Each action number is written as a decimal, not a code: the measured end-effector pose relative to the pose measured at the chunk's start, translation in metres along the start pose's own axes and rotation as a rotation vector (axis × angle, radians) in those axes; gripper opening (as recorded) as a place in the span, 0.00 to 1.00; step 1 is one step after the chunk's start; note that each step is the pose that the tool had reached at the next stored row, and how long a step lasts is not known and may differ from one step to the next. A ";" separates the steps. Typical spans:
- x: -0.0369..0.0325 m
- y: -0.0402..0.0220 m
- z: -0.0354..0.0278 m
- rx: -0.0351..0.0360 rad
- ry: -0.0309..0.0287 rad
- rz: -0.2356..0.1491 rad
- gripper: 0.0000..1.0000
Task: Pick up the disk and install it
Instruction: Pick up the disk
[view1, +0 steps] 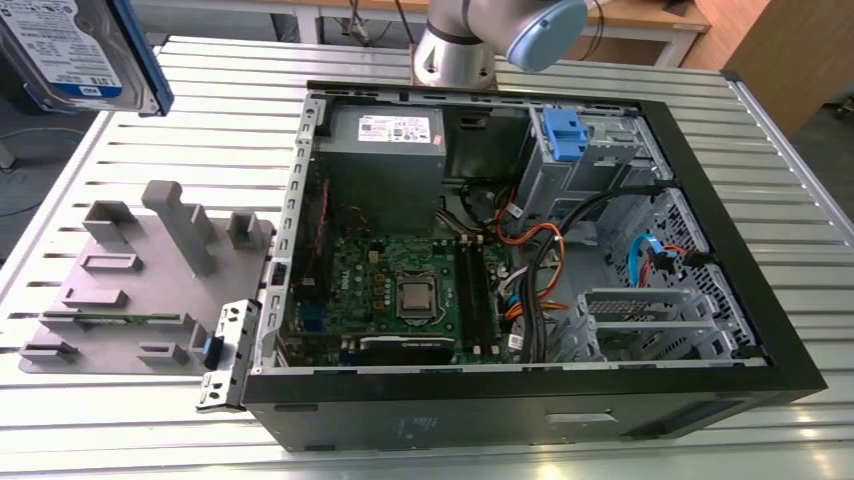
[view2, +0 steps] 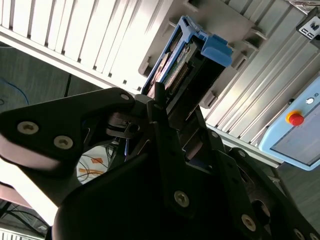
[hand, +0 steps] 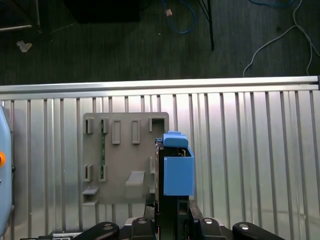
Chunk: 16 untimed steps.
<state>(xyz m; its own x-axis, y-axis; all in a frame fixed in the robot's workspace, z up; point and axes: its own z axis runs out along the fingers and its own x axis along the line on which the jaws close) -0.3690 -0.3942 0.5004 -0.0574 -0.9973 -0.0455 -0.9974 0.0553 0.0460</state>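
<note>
The tool (view2: 167, 117) is closed on the disk (view2: 192, 60), with one finger on each side of its near end. The disk projects straight out beyond the fingertips, long axis in line with the tool, and a blue side rail faces the camera in the first wrist view (hand: 177, 170). It is held in the air, well clear of the surface (view1: 120, 420) and touching nothing else. Directly below it lies the grey holder block (hand: 125, 150), close to one edge of the surface; the disk overlaps the block's side. In the exterior view the disk (view1: 74, 50) hangs high over the surface's far corner on that view's left, and the open computer case (view1: 534, 250) stands toward that view's right – well apart from the disk. The arm (view1: 481, 40) rises at the far edge behind the case. Judged from the first wrist view, the wrist points straight down at the surface.
</note>
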 end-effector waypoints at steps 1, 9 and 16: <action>-0.0001 -0.0014 -0.0001 -0.0001 0.0000 0.000 0.35; -0.0008 -0.0143 -0.0007 -0.0001 0.0001 0.000 0.35; -0.0015 -0.0250 -0.0011 0.0000 0.0000 0.000 0.35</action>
<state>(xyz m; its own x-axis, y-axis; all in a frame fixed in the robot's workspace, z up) -0.3439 -0.3942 0.5004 -0.0574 -0.9973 -0.0455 -0.9974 0.0553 0.0460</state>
